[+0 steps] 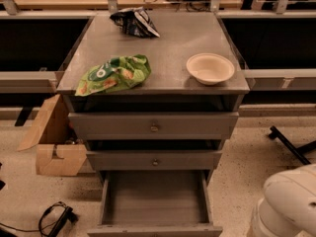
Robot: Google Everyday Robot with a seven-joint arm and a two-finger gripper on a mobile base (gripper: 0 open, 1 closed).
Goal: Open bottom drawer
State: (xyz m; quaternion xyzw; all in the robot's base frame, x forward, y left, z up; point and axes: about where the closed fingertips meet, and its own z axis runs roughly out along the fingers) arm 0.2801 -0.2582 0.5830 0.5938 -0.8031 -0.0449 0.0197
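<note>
Camera view puts the bottom drawer (154, 201) at 6 o'clock, standing well out from the cabinet with its plain grey floor showing and nothing inside. Its thin front panel runs along the frame's lower edge, and the knob is cut off there, so I can't make it out. I judge the task essentially done. The drawer looks like stiff sheet metal, light while unloaded, and should slide straight on its runners; if more travel were wanted, I'd take the centre knob or hook the front lip, both smooth and likely slippery.

At 12 o'clock from it sit the middle drawer (154, 160) and top drawer (153, 126), both slightly open, with small round knobs. On the matte grey bench (168, 48) lie a crumpled green chip bag (114, 74), a dark crinkled snack bag (134, 22) and a shallow cream bowl (210, 68).

A white rounded arm segment (289, 204) fills 4 o'clock; the end effector is out of frame, so I cannot tell its state. A cardboard box (54, 142) stands at 9 o'clock.
</note>
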